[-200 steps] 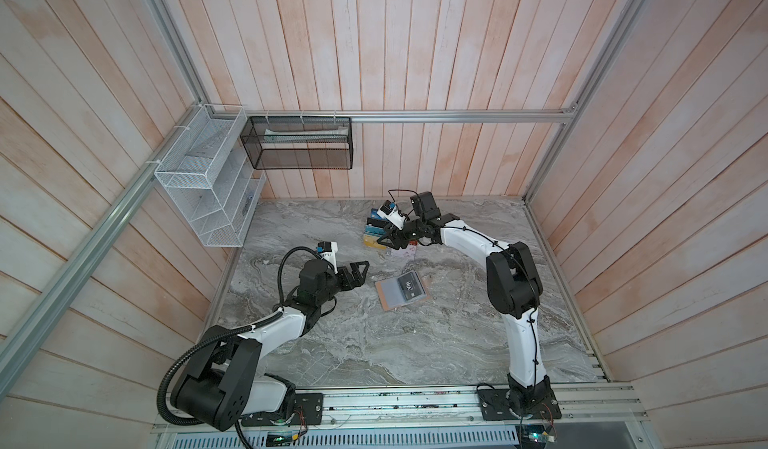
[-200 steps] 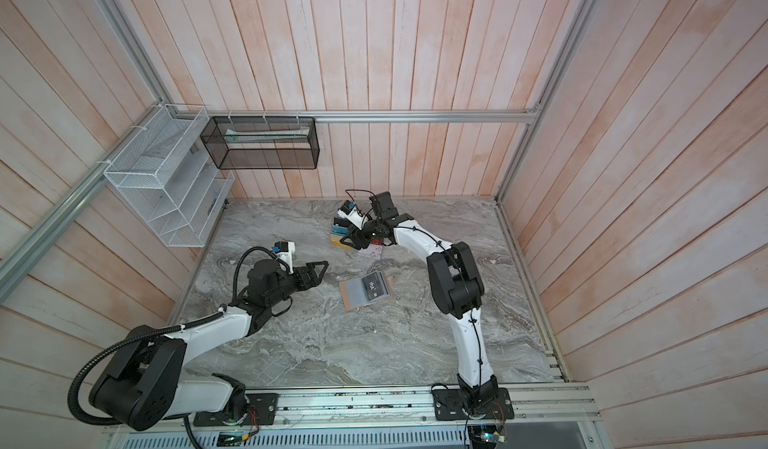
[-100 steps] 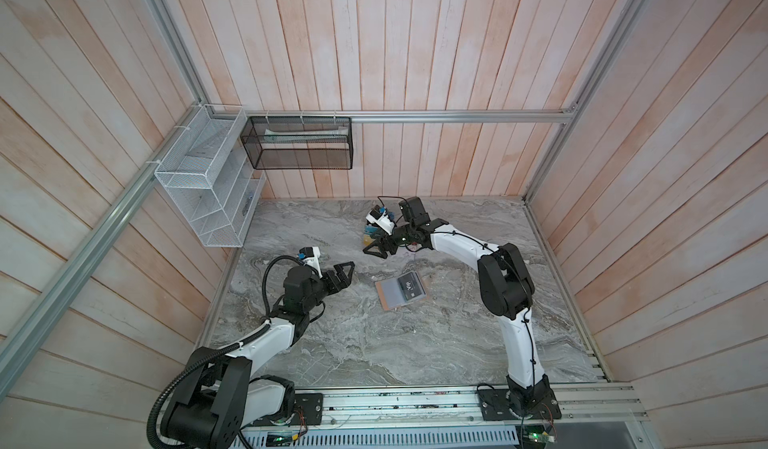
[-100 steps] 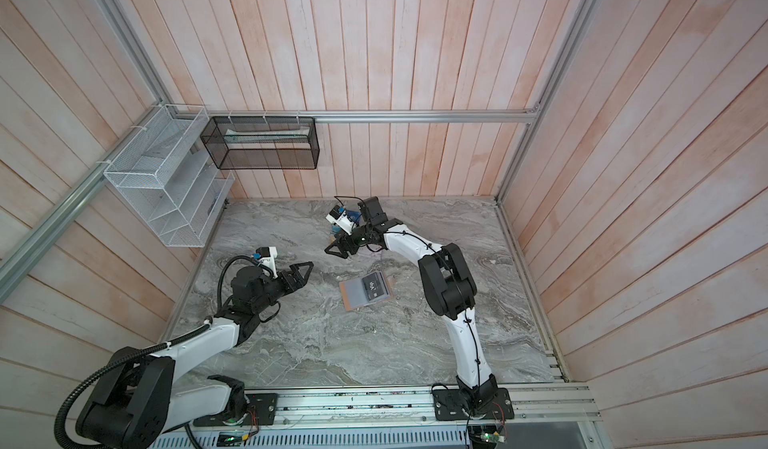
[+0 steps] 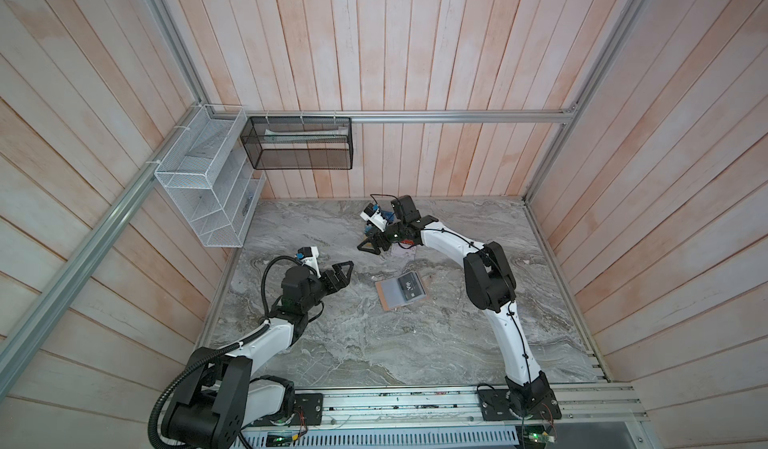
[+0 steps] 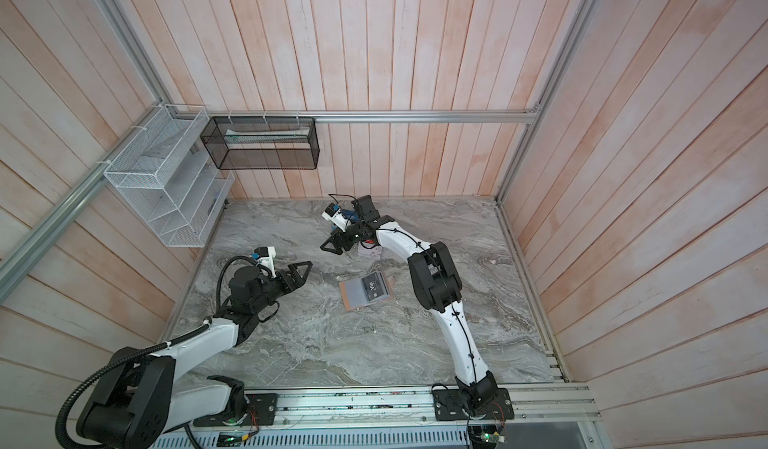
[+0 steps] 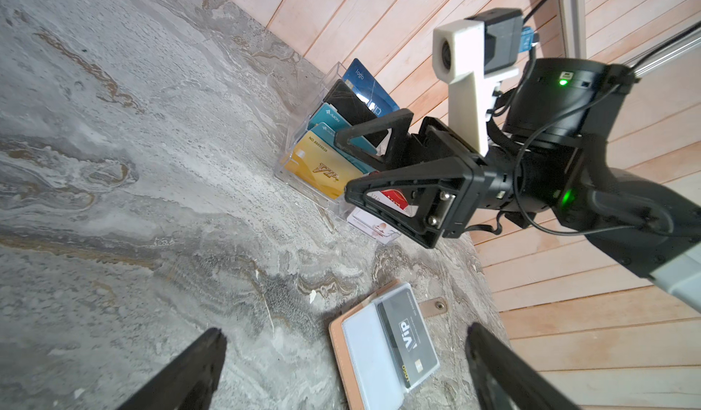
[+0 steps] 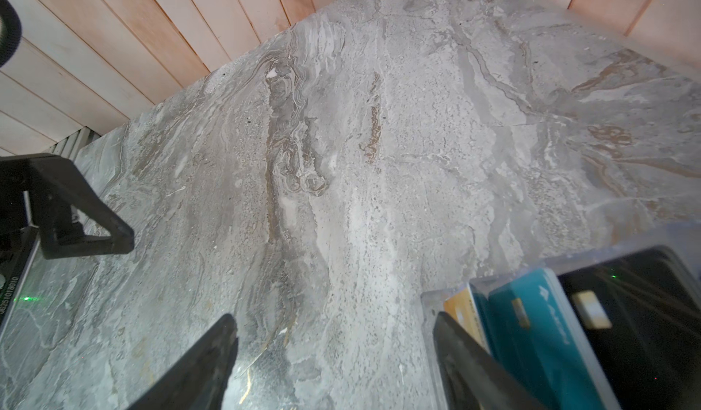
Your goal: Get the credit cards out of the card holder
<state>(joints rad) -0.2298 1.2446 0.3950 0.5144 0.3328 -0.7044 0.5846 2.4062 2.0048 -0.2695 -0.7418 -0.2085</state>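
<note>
- Grey marble table (image 5: 374,343), wood-slat walls all round.
- Card holder (image 5: 390,295) lies open and flat mid-table, between my two arms; neither touches it.
- Black VIP card (image 7: 407,336) sits at its clear sleeve page; tucked in or loose, I can't tell.
- Left gripper (image 5: 347,270): jaws wide apart, empty, pointing toward the holder.
- Right gripper (image 5: 369,246): jaws apart, empty, just beside the clear acrylic stand (image 7: 288,154) of cards near the back wall.
</note>
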